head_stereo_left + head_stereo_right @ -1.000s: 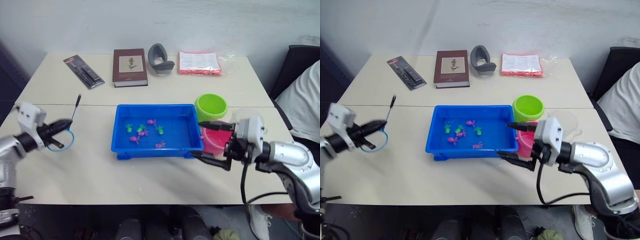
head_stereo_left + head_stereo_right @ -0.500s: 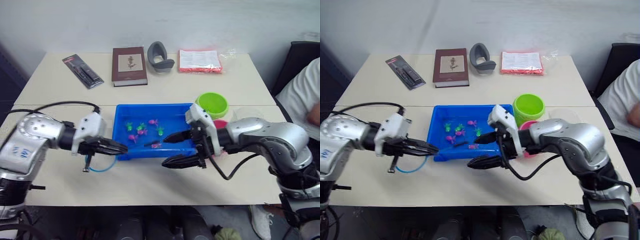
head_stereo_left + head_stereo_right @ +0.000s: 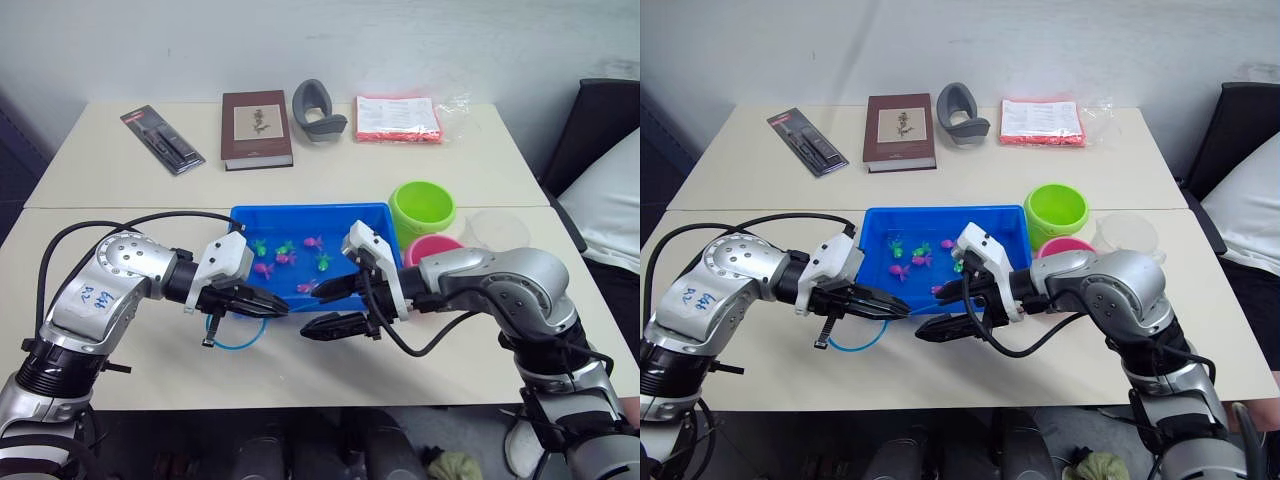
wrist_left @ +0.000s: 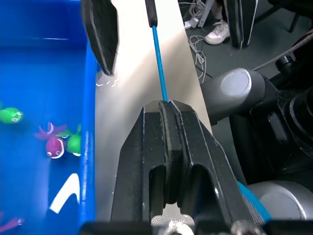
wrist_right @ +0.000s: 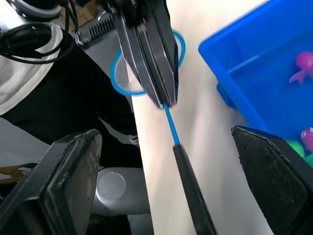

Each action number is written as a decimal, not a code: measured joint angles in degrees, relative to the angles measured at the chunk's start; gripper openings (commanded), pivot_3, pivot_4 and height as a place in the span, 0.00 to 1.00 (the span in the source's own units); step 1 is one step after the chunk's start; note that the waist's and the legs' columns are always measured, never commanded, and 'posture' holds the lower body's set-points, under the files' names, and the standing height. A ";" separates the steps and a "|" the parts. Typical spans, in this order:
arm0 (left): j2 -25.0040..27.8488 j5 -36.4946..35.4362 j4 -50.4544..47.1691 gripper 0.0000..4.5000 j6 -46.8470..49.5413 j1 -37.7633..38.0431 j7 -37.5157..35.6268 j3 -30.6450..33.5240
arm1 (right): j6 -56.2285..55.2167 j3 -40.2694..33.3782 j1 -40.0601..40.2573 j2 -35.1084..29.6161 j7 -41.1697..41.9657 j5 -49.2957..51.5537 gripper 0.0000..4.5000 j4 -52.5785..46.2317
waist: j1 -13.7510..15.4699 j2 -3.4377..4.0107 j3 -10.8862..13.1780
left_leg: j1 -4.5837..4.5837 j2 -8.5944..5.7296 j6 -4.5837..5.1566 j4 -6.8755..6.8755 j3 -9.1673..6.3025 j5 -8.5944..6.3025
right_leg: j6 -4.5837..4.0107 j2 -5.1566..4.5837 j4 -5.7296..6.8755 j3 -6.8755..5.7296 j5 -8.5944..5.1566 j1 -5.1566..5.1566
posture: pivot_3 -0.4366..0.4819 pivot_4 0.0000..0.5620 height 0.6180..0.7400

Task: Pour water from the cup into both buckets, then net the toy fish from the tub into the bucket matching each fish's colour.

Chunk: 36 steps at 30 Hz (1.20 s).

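Though half hidden, net [image 3: 238, 332] in left claw [image 3: 268, 302].

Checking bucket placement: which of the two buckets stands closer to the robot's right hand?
The pink bucket; it sits right behind the right hand, while the lime green bucket stands farther back.

Head stereo pair set high, aimed forward and down over whole table [image 3: 120, 180]; near-identical scene given by both eyes, slight sideways offset; left wrist view taken close along left gripper [image 4: 168, 105] toward tub [image 4: 44, 73] edge; right wrist view taken close, facing left gripper and net [image 5: 124, 73]; net handle and tub corner shared by wrist views.
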 measured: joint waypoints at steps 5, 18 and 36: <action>-0.01 0.11 0.03 0.01 0.58 0.02 -0.58 -0.06 | 2.75 -2.08 -0.56 1.80 -0.84 1.57 0.94 1.41 | 0.04 0.00 0.00 | -0.03 0.00 0.01 0.01 0.00 0.00 | 0.00 -0.01 -0.01 -0.01 0.00 -0.01 | 0.48 0.27 1.00; 0.10 0.12 -0.51 0.00 1.25 1.15 0.14 -0.20 | 4.08 -4.15 -1.06 2.80 -1.27 1.96 0.01 2.62 | 0.02 0.00 0.00 | -0.03 -0.01 0.01 0.01 0.01 0.00 | 0.01 0.00 0.00 0.00 0.00 -0.01 | 0.48 0.27 1.00; 1.47 -18.03 3.61 0.98 12.81 -0.47 10.81 26.91 | -7.65 -9.32 -0.34 -3.75 5.87 1.30 0.00 -1.55 | -0.05 0.00 0.00 | -0.01 0.00 -0.01 0.01 -0.02 0.00 | 0.03 -0.01 -0.01 -0.03 0.02 -0.01 | 0.48 0.27 1.00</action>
